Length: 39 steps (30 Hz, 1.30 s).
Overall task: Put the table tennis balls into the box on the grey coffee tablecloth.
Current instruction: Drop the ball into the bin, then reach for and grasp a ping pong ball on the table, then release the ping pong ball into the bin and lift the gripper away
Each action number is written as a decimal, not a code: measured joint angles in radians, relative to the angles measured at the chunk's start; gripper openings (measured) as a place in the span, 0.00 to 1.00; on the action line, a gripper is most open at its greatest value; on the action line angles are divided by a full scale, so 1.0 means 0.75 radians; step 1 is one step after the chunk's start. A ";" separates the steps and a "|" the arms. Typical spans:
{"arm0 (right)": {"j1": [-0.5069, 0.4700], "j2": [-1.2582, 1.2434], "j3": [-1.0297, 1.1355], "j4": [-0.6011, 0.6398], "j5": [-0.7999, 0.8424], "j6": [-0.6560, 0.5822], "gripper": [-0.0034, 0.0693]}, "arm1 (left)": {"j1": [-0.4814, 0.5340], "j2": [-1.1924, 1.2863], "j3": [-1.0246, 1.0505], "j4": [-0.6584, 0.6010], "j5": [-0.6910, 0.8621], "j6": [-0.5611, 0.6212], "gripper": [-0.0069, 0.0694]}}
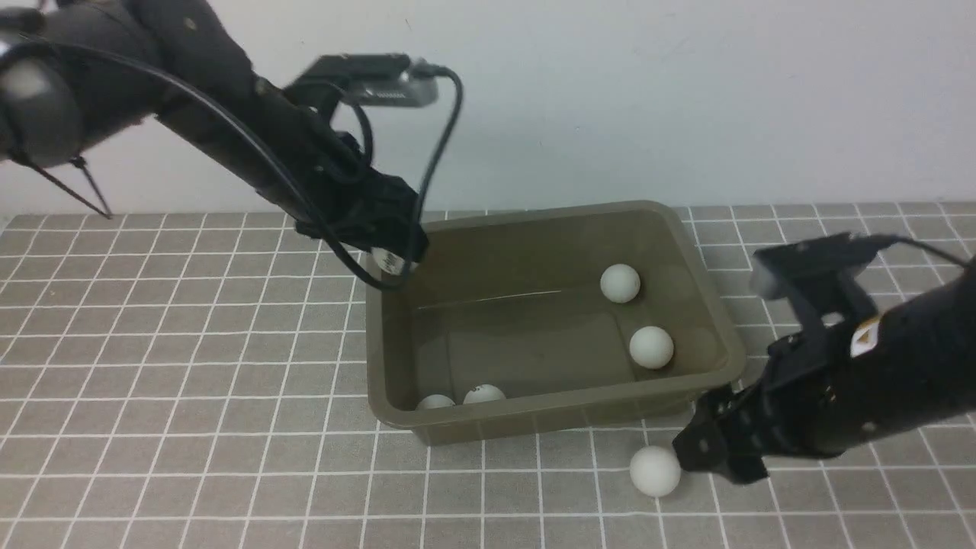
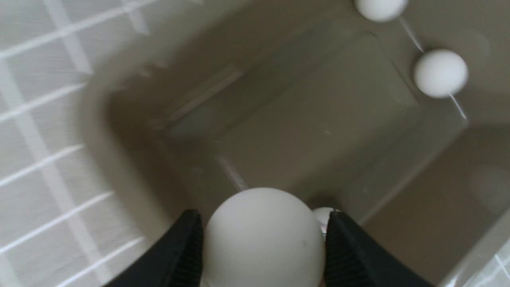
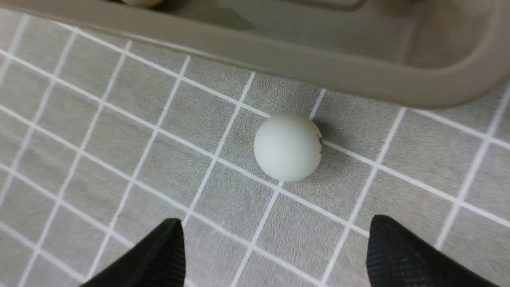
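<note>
The olive box [image 1: 549,427] sits upright on the grey gridded tablecloth [image 1: 191,381], near its far edge. Four white balls lie inside: one ball [image 1: 620,283] and another [image 1: 651,347] by the right wall, and a pair [image 1: 484,394] against the near wall. A fifth ball [image 1: 655,471] rests on the cloth just off the box's near right corner. My left gripper [image 2: 263,216] pinches the sixth ball [image 2: 263,243] over the box's far left corner.
</note>
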 joint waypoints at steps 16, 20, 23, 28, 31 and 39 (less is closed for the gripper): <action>0.084 0.421 0.013 0.006 -0.420 -0.015 0.79 | -0.002 0.172 -0.261 0.304 0.136 -0.222 0.86; 0.087 0.451 -0.008 0.020 -0.436 -0.017 0.56 | 0.058 0.114 -0.424 0.465 0.321 -0.327 0.52; 0.088 0.416 -0.009 0.025 -0.387 -0.017 0.54 | 0.084 0.050 -0.452 0.495 0.354 -0.337 0.28; 0.090 0.148 -0.010 0.025 -0.147 -0.018 0.55 | 0.126 -0.151 -0.392 0.514 0.376 -0.348 0.10; 0.090 -0.023 -0.034 0.025 -0.134 -0.018 0.55 | 0.126 -0.315 -0.233 0.515 0.356 -0.351 0.08; 0.090 0.160 -0.454 -0.022 -0.107 -0.018 0.55 | 0.126 -0.694 0.319 0.389 0.236 -0.339 0.08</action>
